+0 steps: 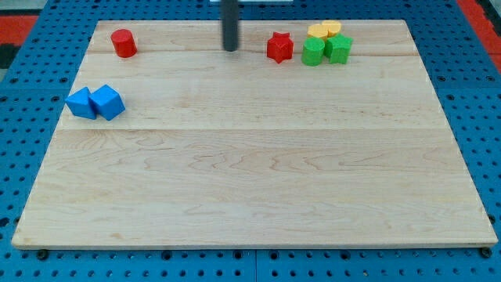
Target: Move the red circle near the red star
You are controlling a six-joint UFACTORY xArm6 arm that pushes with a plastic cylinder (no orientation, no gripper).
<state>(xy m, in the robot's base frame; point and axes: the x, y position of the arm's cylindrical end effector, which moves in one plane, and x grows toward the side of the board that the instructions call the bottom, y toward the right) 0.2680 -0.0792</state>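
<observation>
The red circle [123, 42] is a short red cylinder at the view's top left of the wooden board [250, 172]. The red star [279, 47] sits at the view's top, right of centre. My tip [230, 49] comes down from the view's top edge and moves over the board between them. It is much nearer the star, a short way to the star's left, and far to the right of the circle. It touches neither block.
Two green blocks [313, 52] [339, 48] and two yellow blocks [324, 30] cluster just right of the red star. Two blue blocks [81, 103] [108, 102] sit side by side near the board's left edge. A blue pegboard surrounds the board.
</observation>
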